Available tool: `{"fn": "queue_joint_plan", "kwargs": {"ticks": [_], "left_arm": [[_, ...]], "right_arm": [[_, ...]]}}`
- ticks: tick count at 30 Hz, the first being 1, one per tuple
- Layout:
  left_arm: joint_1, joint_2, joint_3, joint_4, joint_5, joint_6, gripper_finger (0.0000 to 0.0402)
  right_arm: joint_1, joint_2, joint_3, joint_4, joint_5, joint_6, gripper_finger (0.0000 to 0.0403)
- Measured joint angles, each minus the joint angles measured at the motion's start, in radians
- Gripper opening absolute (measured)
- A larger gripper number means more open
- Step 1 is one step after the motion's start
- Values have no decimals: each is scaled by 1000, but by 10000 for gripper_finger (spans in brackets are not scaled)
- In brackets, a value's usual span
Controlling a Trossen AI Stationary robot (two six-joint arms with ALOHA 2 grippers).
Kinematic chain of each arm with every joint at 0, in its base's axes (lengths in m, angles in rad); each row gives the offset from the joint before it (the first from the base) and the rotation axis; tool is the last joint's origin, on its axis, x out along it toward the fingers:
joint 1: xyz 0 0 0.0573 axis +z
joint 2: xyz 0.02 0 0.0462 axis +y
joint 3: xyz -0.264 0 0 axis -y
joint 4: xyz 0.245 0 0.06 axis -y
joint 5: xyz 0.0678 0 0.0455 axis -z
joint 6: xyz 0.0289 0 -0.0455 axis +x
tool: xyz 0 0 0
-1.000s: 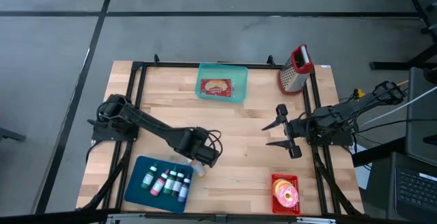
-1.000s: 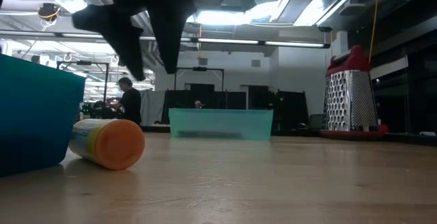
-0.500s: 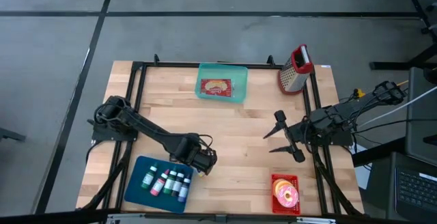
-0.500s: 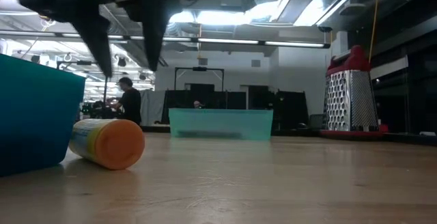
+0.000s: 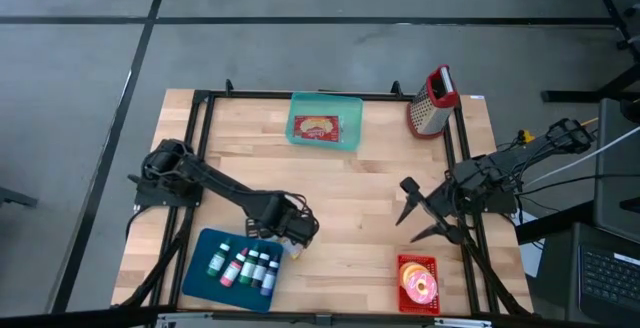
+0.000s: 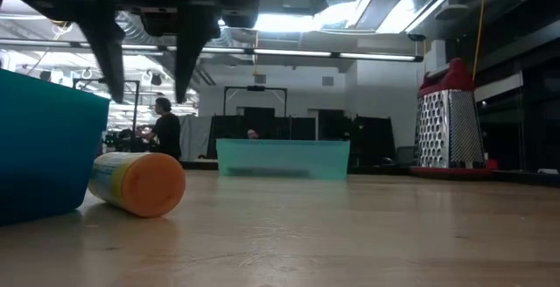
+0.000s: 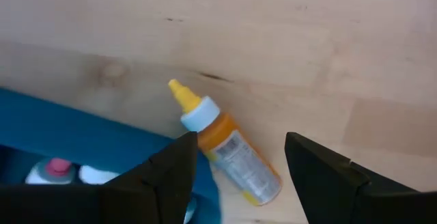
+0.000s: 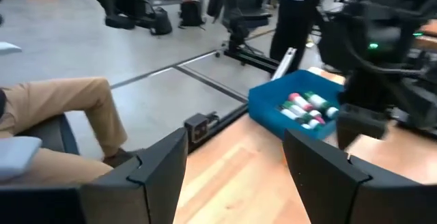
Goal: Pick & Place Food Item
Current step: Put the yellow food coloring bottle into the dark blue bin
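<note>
Two end effectors hang over the counter (image 5: 350,183). The left end effector (image 7: 239,157) hovers above an orange bottle (image 7: 225,145), fingers spread wide to either side without touching it; the bottle lies on its side just beside the blue tray (image 5: 205,273). The right end effector (image 5: 428,215), also wide open and empty, waits near the red basket (image 5: 417,279).

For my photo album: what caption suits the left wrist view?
Open left gripper poised over an orange bottle lying beside the blue bin.
</note>
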Motion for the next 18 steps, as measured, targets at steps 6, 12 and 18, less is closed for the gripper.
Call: {"fn": "queue_joint_plan", "kwargs": {"ticks": [6,12,18], "left_arm": [[32,21,2,38,35,-27,216],[40,66,0,56,116,-57,210],[42,104,0,97,157,-61,197]], "right_arm": [[27,3,0,20,-8,5,245],[61,6,0,-16,-31,13,245],[99,6,0,-54,-32,28,245]]}}
